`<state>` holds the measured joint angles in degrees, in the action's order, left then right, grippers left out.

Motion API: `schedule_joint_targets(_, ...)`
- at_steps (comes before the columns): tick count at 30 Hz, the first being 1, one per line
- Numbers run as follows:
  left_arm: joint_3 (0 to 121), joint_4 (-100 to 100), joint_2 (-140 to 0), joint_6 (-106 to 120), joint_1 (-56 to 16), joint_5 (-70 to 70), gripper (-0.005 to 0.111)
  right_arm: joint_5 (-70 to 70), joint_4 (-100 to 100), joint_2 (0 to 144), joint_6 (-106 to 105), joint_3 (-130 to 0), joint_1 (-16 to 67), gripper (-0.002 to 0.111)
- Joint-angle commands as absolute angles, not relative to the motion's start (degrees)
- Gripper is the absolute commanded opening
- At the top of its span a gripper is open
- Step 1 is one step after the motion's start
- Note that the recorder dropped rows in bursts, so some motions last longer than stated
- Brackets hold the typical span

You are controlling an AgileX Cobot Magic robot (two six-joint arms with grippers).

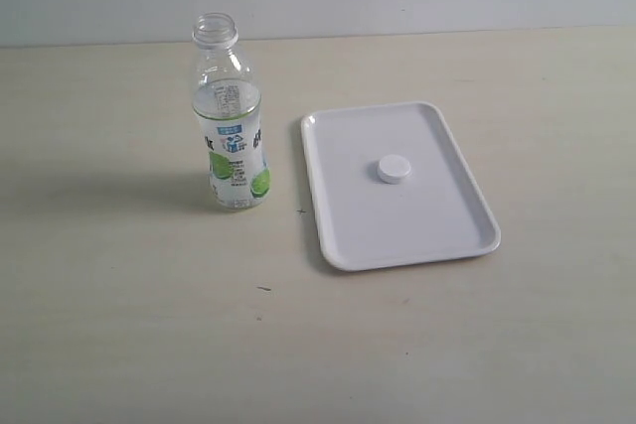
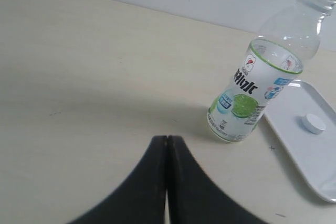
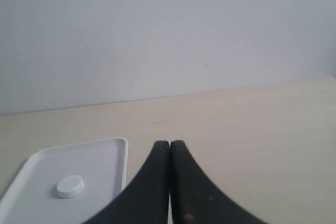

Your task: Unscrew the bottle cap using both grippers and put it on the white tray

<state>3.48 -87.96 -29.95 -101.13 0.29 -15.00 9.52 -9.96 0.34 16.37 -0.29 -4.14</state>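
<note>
With the left end effector (image 2: 167, 140) and right end effector (image 3: 169, 144) pressed together and empty, the bottle cap (image 1: 394, 169) lies mid white tray (image 1: 447, 235), though a stray arm swing could topple the uncapped bottle (image 1: 232, 136) beside it.

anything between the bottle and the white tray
Only bare table, with one tiny dark speck, lies between the bottle and the white tray, clearest in the exterior view.
</note>
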Motion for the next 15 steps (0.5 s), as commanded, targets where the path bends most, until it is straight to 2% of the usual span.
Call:
schedule_joint_targets(1, 3.2, -87.9, -29.6, -101.1, 0.0, -15.0, 0.0, 9.7, -7.7, 0.0, 14.6, 0.0, -4.5, 0.0)
schedule_joint_targets(15, 3.2, -87.9, -29.6, -101.1, 0.0, -15.0, 0.0, 10.2, -6.2, 0.0, 14.7, 0.0, -4.5, 0.0)
